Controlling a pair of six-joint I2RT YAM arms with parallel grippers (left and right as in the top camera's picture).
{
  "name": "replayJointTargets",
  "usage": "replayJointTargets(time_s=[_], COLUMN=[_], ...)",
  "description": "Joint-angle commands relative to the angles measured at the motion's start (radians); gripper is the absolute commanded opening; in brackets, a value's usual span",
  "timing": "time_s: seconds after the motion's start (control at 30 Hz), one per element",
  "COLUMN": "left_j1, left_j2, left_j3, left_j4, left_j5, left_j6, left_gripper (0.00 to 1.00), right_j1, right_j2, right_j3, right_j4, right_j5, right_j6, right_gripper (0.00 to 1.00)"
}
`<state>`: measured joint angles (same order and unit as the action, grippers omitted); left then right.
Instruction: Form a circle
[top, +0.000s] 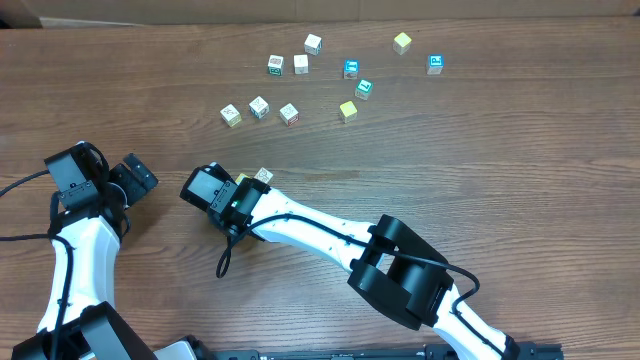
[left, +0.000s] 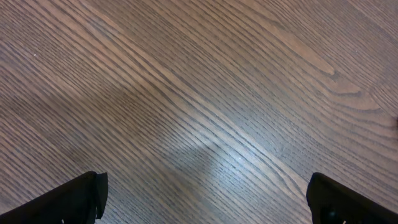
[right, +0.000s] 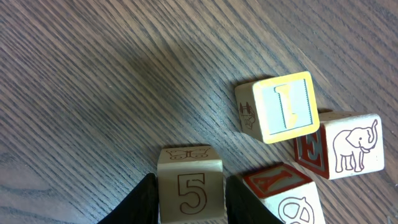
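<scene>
In the right wrist view, four small cubes sit in a loose cluster, the circle (right: 273, 155). They are a yellow-faced "I" cube (right: 278, 107), an elephant cube with a red "E" side (right: 349, 146), a red "A" cube (right: 283, 190) and a pale "5" cube (right: 189, 186). My right gripper (right: 189, 196) is shut on the "5" cube, one black finger against each side. In the overhead view that gripper (top: 238, 192) covers most of the cluster, and only one pale cube (top: 263, 175) and a yellow corner show. My left gripper (left: 202, 199) stands wide open over bare wood at the left (top: 135, 180).
Several loose cubes lie scattered at the far side of the table, among them a row of three (top: 259, 108), a blue-faced one (top: 351, 68), a yellow one (top: 402, 42) and another blue one (top: 435, 64). The right arm (top: 330, 235) stretches diagonally across the table's near half.
</scene>
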<state>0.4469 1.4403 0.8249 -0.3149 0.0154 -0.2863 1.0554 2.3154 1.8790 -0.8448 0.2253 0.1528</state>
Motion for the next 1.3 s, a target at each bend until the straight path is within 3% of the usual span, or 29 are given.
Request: replayJointTargets(time_s=[0.0,1.27], left_j1=[0.003,0.003], left_j2=[-0.015,-0.015], left_j3=[-0.002,-0.002], left_j4=[0.001,0.001], left_j5=[0.003,0.003], left_j6=[-0.009,-0.009], left_gripper=[1.00,1.00], right_j1=[-0.005,-0.018], right_j2=[0.004,0.004], right_j3=[-0.006,0.019], right_j4=[0.006,0.027], right_j5=[0.011,0.010], right_j6=[-0.001,-0.001], right_gripper=[0.32,0.34])
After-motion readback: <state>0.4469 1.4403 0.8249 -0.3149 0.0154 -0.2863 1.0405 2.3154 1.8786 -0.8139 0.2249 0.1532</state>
